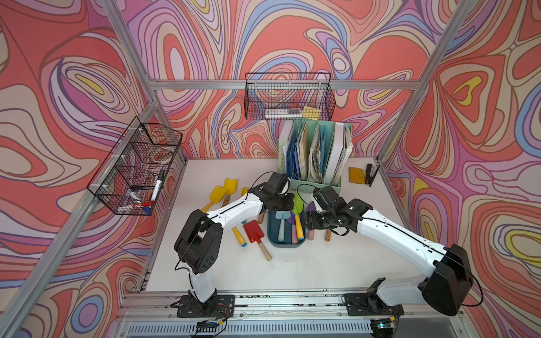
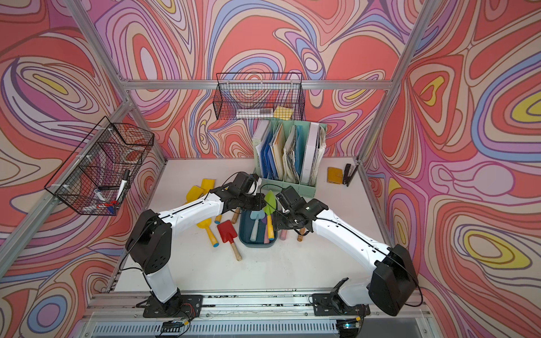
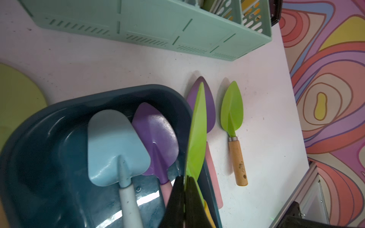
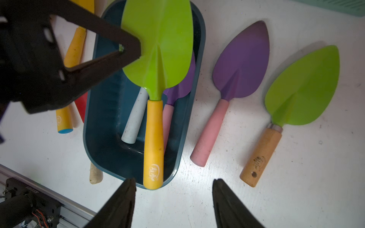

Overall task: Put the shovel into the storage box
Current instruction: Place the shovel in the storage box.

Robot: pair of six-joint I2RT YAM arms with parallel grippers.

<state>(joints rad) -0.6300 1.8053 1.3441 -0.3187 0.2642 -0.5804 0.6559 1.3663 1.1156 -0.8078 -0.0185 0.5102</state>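
1. My left gripper (image 3: 184, 182) is clamped on the blade edge of the green yellow-handled shovel (image 4: 158, 49), holding it over the storage box (image 4: 102, 126).
2. My right gripper (image 4: 174, 180) stands wide and empty, just outside the box, by the handle end.
3. The shovel's long axis runs along the box's length, with its butt at the box's short rim. I judge that lowering the blade will seat it.
4. A light-blue shovel (image 3: 116, 146) and a purple shovel (image 3: 156, 138) lie in the box under that blade. A pink-handled shovel (image 4: 241, 63) and a wooden-handled shovel (image 4: 302, 88) lie beside the box, out of the way.
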